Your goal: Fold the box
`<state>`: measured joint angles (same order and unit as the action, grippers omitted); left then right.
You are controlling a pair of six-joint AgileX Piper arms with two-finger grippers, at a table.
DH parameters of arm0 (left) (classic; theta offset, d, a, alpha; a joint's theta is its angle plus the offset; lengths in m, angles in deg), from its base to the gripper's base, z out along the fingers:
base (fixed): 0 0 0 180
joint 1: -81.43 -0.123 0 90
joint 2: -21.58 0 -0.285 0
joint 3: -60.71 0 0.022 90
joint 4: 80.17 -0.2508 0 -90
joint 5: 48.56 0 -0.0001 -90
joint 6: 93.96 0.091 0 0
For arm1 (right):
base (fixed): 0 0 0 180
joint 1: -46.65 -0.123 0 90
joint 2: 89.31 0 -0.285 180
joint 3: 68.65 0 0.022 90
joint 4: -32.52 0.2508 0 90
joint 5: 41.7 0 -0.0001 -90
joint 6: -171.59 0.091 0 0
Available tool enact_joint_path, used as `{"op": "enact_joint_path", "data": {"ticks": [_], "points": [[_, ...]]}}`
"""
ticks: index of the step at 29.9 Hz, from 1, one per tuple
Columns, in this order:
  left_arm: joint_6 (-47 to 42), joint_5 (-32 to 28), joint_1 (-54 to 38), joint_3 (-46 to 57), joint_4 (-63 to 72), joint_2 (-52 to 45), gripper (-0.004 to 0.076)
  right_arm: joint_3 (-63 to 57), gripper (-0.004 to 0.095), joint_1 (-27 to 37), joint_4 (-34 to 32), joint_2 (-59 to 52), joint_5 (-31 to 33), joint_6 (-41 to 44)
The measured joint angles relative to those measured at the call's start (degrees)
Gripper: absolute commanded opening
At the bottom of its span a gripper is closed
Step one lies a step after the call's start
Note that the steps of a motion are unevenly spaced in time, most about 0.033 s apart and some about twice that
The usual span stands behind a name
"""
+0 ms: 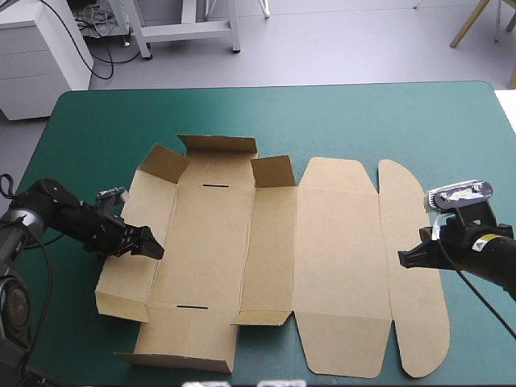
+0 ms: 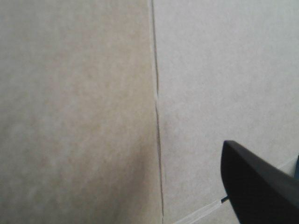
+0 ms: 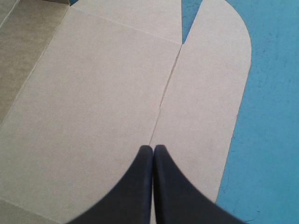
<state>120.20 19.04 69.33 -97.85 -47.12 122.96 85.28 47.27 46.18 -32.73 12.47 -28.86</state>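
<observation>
The brown box (image 1: 274, 258) lies as a cut sheet across the table. Its left wall and far flaps (image 1: 218, 149) are raised, while the lid panels and the rounded flap (image 1: 415, 266) lie flat. My left gripper (image 1: 153, 246) is at the raised left wall. In the left wrist view one black finger (image 2: 257, 186) stands off to the side over the board (image 2: 224, 70), and the other is hidden behind the wall. My right gripper (image 1: 403, 260) is shut, its tips (image 3: 153, 148) high above the crease between the lid panel (image 3: 93, 93) and the rounded flap.
Teal-green cover (image 1: 363, 121) shows beyond the box's far side and to its right (image 3: 275, 116). The box's near-left flap (image 1: 185, 351) reaches close to the table's front edge.
</observation>
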Motion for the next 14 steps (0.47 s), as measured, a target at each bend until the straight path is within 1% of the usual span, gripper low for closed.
{"op": "enact_joint_path", "data": {"ticks": [2, 5, 7, 12, 14], "points": [[0.1, 0.0, 0.1, 0.3, 0.0, 0.0, 0.0498, 0.0, -0.0019, 0.0, 0.0, 0.0, 0.0, 0.0], [0.2, 0.0, 0.2, 0.3, -0.9, 0.0, 0.0428, 0.0, -0.0019, 0.0, 0.0, 0.0, 0.0, 0.0], [0.3, 0.0, 0.2, 0.3, -1.5, 0.0, 0.0361, 0.0, -0.0019, 0.0, 0.1, 0.0, 0.0, 0.0], [-1.2, 0.2, 0.5, -0.1, -4.3, 0.6, 0.0147, 0.0, -0.0019, 0.0, 0.1, 0.0, 0.0, 0.0], [-1.7, 0.5, 0.5, -0.8, -4.9, 0.7, 0.0076, 0.0, -0.0019, 0.0, 0.1, 0.0, 0.0, 0.0]]}}
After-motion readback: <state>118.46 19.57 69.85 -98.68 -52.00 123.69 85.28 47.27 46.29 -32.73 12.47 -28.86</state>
